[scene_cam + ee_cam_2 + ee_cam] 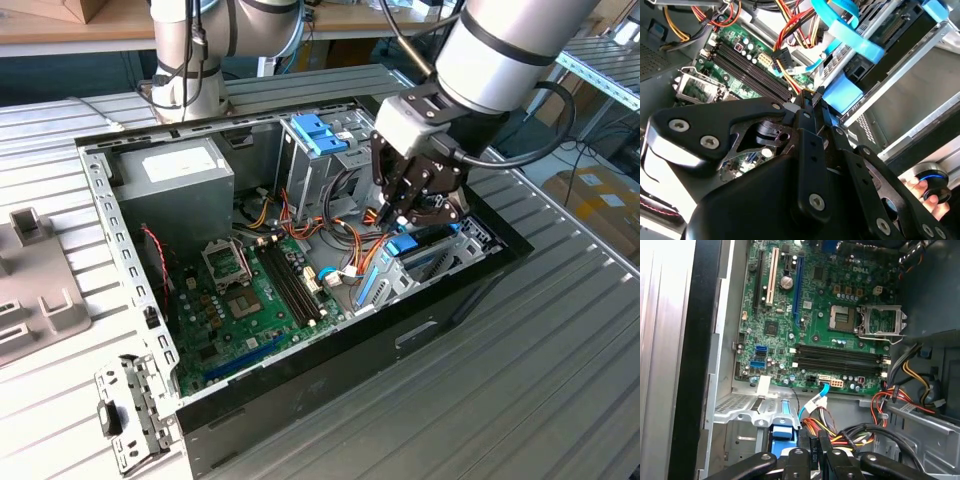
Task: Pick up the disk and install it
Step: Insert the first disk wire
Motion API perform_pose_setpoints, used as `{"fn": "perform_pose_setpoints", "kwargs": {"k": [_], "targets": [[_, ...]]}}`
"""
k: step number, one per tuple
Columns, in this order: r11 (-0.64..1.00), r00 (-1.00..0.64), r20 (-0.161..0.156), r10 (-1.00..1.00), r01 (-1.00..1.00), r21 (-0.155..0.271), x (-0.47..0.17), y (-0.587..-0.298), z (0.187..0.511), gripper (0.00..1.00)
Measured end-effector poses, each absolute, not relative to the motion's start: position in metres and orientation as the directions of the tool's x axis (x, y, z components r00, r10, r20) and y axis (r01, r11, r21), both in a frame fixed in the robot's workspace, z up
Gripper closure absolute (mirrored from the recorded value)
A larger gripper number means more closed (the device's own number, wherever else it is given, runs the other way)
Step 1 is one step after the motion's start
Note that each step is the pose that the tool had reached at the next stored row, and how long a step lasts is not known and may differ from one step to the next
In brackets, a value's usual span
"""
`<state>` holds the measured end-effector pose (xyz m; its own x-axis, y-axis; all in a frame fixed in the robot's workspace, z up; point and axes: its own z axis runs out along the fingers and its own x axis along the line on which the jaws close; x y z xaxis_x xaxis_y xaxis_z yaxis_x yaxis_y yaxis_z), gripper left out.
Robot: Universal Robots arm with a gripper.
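Note:
The disk (428,257) lies in the metal drive cage at the front corner of the open computer case (120,260), on the exterior view's right. It is dark with bright blue rails, and its blue tab end (842,95) points toward the motherboard. In the second wrist view the dark disk body (887,32) sits between the cage walls. My gripper (405,218) hangs just above the tab end, fingers nearly closed, most likely with something between them. In both wrist views the fingertips (811,96) sit right beside the blue tab (784,432); whether they touch it I cannot tell.
Bundles of red, yellow and orange cables (350,235) run beside the cage. The green motherboard (250,295) covers the case floor, a grey power supply (175,175) stands at the back, and a paler blue latch (318,133) tops the upper bay. A person's hand (920,192) holds a round device.

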<state>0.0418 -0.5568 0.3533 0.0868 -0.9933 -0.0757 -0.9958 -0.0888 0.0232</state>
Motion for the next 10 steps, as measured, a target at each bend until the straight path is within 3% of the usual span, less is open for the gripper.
{"fn": "perform_pose_setpoints", "kwargs": {"k": [10], "targets": [[-0.073,0.071,-0.076,-0.995,-0.997,0.023,0.058,-0.557,0.353,0.81]]}}
